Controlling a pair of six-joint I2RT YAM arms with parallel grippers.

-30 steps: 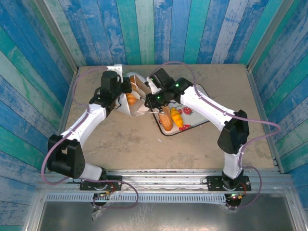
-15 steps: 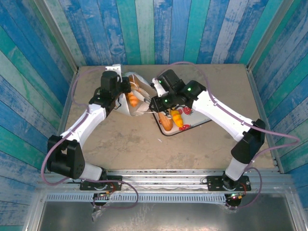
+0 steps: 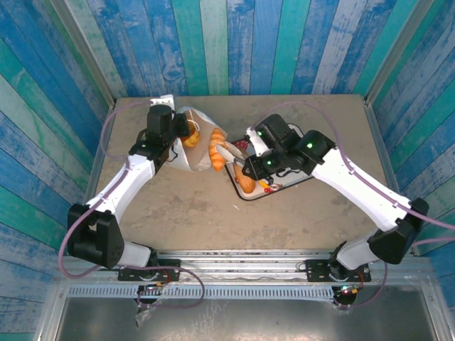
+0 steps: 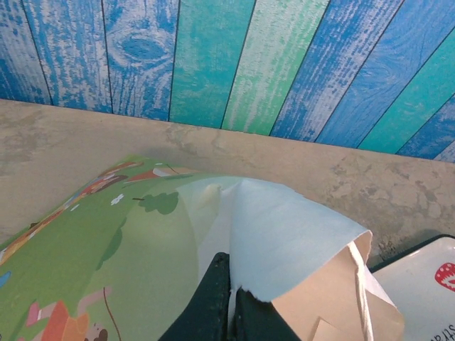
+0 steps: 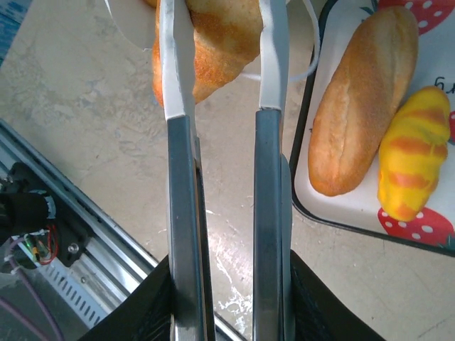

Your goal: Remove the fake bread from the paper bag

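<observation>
- Obs: right gripper [image 5: 217,25] was clamped on one orange-tan bread [image 5: 213,60], a finger on each flank.
- The held piece hung over bare table [image 5: 85,121], between the bag's mouth and the tray's [image 5: 302,195] left rim.
- The left gripper [image 4: 229,284] was pinched shut on the bag's [image 4: 284,234] paper rim. The bag lay tipped near the table's far edge, left of centre.
- More orange bread showed inside the bag in the top view.
- A loaf [image 5: 362,99] and a croissant [image 5: 416,163] lay side by side on the tray.
- Judgement: the pieces look light, rigid and smooth, so they may slip. Grip across the middle.
- Judgement: the bag is thin and crumples, so hold it by the rim.
</observation>
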